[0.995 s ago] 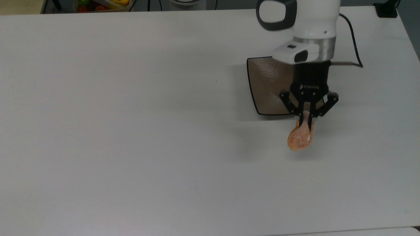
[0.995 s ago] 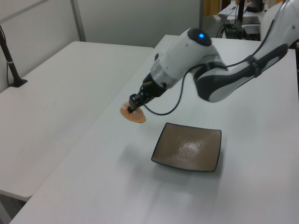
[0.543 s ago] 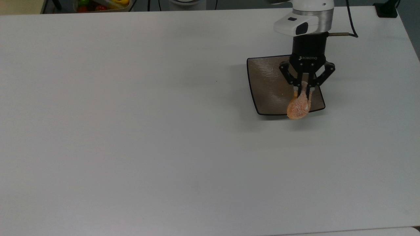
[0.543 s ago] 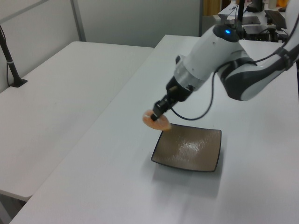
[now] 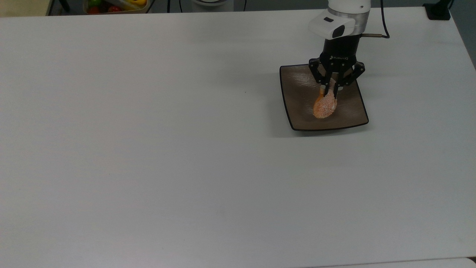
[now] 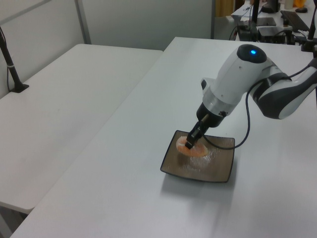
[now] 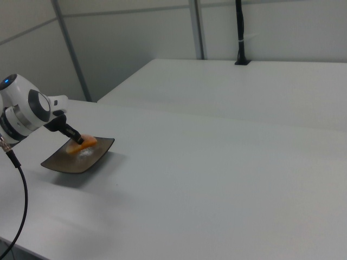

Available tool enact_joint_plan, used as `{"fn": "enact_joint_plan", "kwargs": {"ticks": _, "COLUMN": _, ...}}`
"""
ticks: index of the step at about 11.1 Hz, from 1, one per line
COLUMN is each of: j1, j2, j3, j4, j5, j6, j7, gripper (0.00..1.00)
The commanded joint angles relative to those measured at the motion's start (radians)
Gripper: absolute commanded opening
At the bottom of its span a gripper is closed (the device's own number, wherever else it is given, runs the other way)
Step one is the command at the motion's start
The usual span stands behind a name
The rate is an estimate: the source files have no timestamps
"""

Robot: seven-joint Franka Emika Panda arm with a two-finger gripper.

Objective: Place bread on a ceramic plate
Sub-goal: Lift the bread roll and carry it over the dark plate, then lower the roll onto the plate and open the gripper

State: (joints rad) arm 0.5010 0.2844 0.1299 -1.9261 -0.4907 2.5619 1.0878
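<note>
White table [image 5: 148,149], ceramic plate [image 5: 297,96] near the top view's upper right, gripper [image 5: 330,90] marked ROBOTIQ starting to open around the bread [image 5: 324,107], over plate centre, contact with plate unclear.

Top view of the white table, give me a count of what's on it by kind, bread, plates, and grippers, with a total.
Bread: 1
Ceramic plate: 1
Gripper: 1
Total: 3
</note>
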Motion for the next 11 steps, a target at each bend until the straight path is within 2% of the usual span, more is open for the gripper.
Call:
{"fn": "enact_joint_plan", "kwargs": {"ticks": 1, "j1": 0.001, "j2": -0.019, "j3": 0.004, "j4": -0.033, "j5": -0.016, "j6": -0.02, "j7": -0.011, "gripper": 0.78}}
{"fn": "enact_joint_plan", "kwargs": {"ticks": 2, "j1": -0.001, "j2": -0.018, "j3": 0.008, "j4": -0.033, "j5": -0.016, "j6": -0.02, "j7": -0.011, "gripper": 1.0}}
{"fn": "enact_joint_plan", "kwargs": {"ticks": 7, "j1": -0.007, "j2": -0.008, "j3": 0.01, "j4": -0.025, "j5": -0.016, "j6": -0.022, "j7": -0.014, "gripper": 1.0}}
{"fn": "enact_joint_plan", "kwargs": {"ticks": 9, "j1": -0.019, "j2": -0.014, "j3": 0.01, "j4": -0.004, "j5": -0.016, "j6": -0.076, "j7": -0.029, "gripper": 1.0}}
{"fn": "enact_joint_plan", "kwargs": {"ticks": 10, "j1": -0.036, "j2": -0.03, "j3": 0.011, "j4": -0.002, "j5": -0.002, "j6": -0.118, "j7": -0.081, "gripper": 1.0}}
{"fn": "enact_joint_plan", "kwargs": {"ticks": 11, "j1": -0.048, "j2": -0.051, "j3": 0.011, "j4": -0.001, "j5": 0.051, "j6": -0.181, "j7": -0.151, "gripper": 1.0}}
